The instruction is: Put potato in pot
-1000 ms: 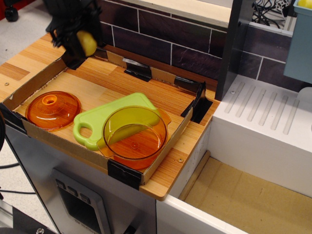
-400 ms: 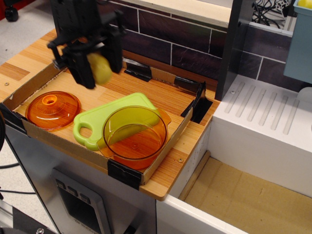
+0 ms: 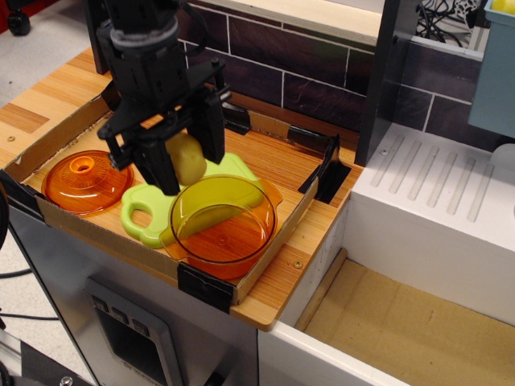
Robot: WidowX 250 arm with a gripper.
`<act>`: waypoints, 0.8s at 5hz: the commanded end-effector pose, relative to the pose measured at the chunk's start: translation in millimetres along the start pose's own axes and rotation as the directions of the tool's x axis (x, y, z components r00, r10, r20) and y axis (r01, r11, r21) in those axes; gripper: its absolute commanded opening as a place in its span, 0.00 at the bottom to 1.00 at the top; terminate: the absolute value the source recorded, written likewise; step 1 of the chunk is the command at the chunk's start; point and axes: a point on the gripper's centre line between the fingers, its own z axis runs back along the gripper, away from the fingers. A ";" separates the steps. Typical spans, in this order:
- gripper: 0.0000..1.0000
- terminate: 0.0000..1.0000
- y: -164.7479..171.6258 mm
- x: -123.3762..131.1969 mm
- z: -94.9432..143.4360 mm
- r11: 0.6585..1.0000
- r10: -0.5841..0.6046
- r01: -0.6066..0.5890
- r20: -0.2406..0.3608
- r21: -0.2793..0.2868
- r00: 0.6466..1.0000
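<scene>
observation.image: the potato, a small pale-yellow, egg-shaped toy with faint specks, is held in the air between the two black fingers of the gripper, which is clamped on its sides; it hangs above the light-green cutting board and just beside the rear-left rim of the pot, not yet over the pot's opening. By its look the potato is a hollow or solid plastic piece: probably light, stiff and smooth-skinned, so a pinch across its narrow middle, as here, seems the soundest hold, since a grip nearer either rounded end would likely let it squirt out. It does not appear fragile, and a short drop should do it no harm. The pot, a deep transparent amber bowl with a flat rim tab, sits partly on the cutting board and looks light enough to slide or tip if struck on the rim, so release is best made over its centre. To the left lies an orange domed lid with a knob, well apart from the pot. All rest in a shallow cardboard tray on a wooden counter
</scene>
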 end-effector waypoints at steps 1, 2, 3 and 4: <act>0.00 0.00 -11.0 3.4 -5.9 0.999 -0.005 0.006 0.028 -0.032 1.000; 1.00 0.00 -14.7 -0.2 -9.9 1.000 -0.018 0.019 0.029 -0.024 0.999; 1.00 0.00 -17.0 -0.9 -13.3 0.999 -0.033 0.033 0.010 -0.004 0.999; 1.00 0.00 -19.0 1.9 -8.3 1.000 -0.021 0.020 -0.011 -0.023 1.000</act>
